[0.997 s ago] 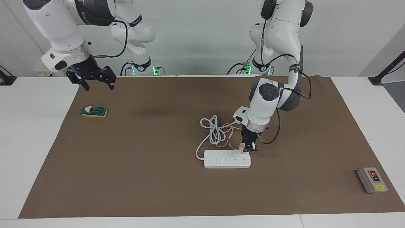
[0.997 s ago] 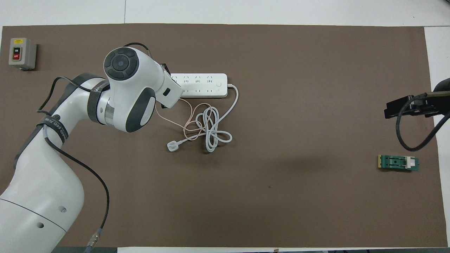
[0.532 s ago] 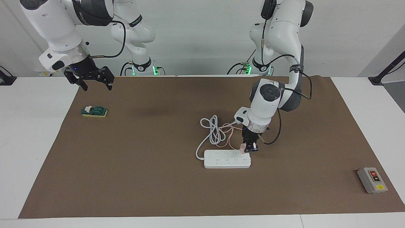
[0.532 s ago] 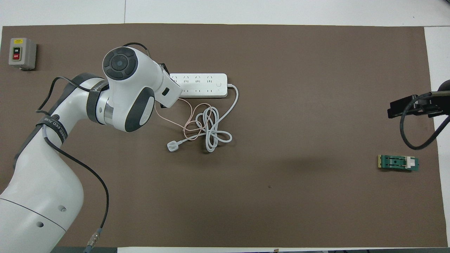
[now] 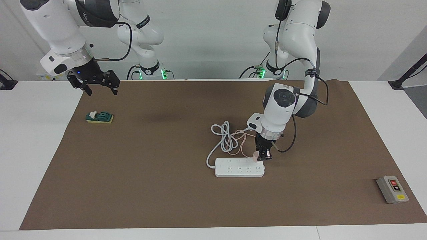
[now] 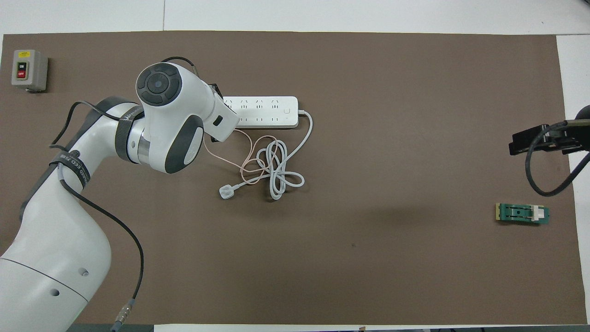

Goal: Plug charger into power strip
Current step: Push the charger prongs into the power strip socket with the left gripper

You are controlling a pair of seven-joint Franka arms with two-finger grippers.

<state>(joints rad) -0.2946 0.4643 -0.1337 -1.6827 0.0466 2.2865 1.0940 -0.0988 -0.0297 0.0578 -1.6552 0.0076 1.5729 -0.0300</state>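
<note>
Two tools here: left tool [image 5: 261, 156] pinching the charger [image 5: 255, 156] right at the power strip [image 5: 239, 167], right tool [image 5: 98, 87] waiting, fingers spread.

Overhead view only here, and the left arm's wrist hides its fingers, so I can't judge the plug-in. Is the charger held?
Observer: Yes, the left gripper is shut on the charger.
Operator: Where is it?
Observer: At the end of the power strip toward the left arm, on the socket row nearer the robots.
Operator: Seated?
Observer: Cannot tell; the charger's base looks to meet the strip's top.
</note>
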